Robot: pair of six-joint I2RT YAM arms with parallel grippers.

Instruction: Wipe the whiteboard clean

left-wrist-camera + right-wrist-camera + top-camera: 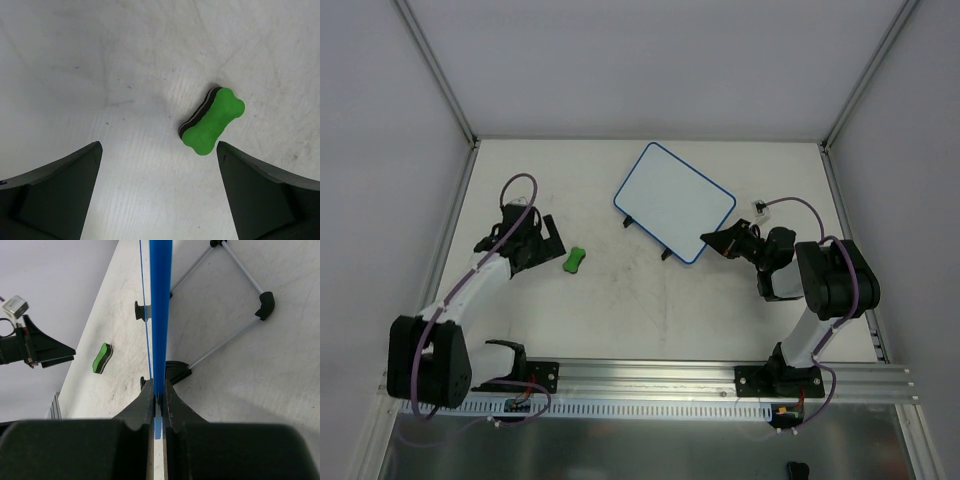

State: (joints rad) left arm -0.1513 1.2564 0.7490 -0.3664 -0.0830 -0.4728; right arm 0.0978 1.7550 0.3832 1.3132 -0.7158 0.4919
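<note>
Right wrist only: whiteboard (160, 315) seen edge-on, blue rim pinched between closed jaws of right gripper (159, 401).
Top view only: whiteboard face white, askew on table (650, 310), right of centre.
Left wrist: green eraser (212, 121) flat, just ahead of left gripper (159, 150); jaws wide, apart from it.
Arm poses: left stretched forward, low; right folded, reaching left to whiteboard's near-right corner.
</note>
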